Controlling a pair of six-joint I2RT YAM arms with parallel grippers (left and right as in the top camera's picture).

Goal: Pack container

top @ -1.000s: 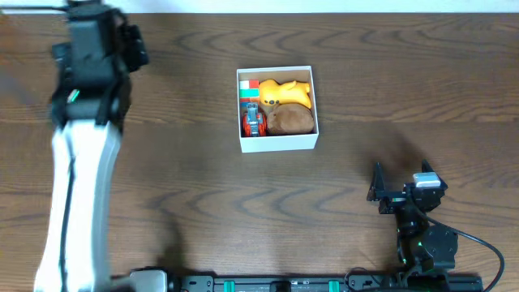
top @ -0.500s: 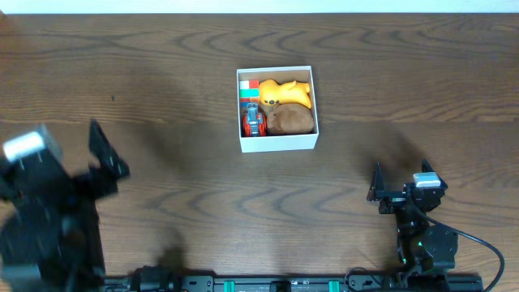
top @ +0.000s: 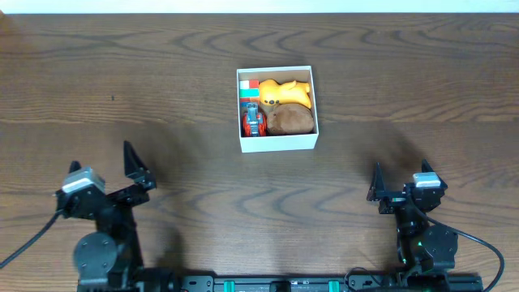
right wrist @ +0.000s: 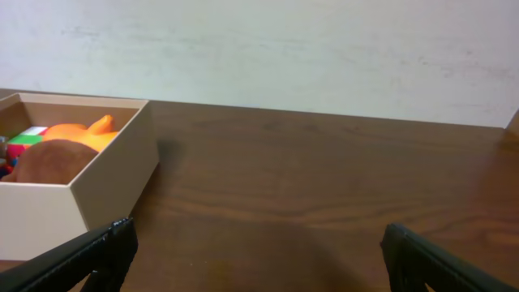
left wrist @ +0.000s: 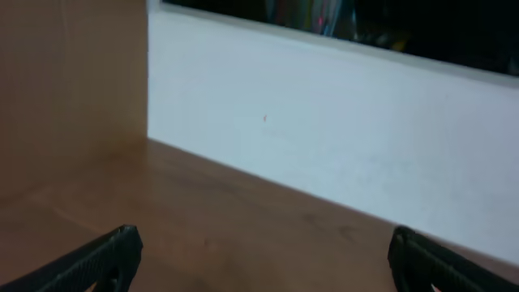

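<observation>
The container (top: pixel 276 143) sits a little behind the middle of the tabletop (top: pixel 162 81), square to its edges and standing on its own, with nothing touching it from outside. Four small things fill it almost wall to wall. A yellow toy (top: pixel 285 92) lies along the back, a rounded brown toy (top: pixel 290 120) is tucked in front of it, a red wheeled toy (top: pixel 254 123) is wedged at the front left, and a coloured block (top: pixel 249 88) fills the back left corner. Packed that tightly, they look as if they brace one another, and none rises much above the rim. I see no loose toys out on the wood, so to my eye the packing is done or all but done.

Both arms are down at the near edge, well apart from the box. The left gripper (top: pixel 101 162) is off to the near left, its fingers spread wide with nothing between them, and its own camera shows only bare wood and a pale wall. The right gripper (top: pixel 400 174) sits at the near right, also wide open and empty, and its camera looks across the wood at the container's side wall (right wrist: pixel 105 178). That far back, neither arm is placed to nudge the box.
</observation>
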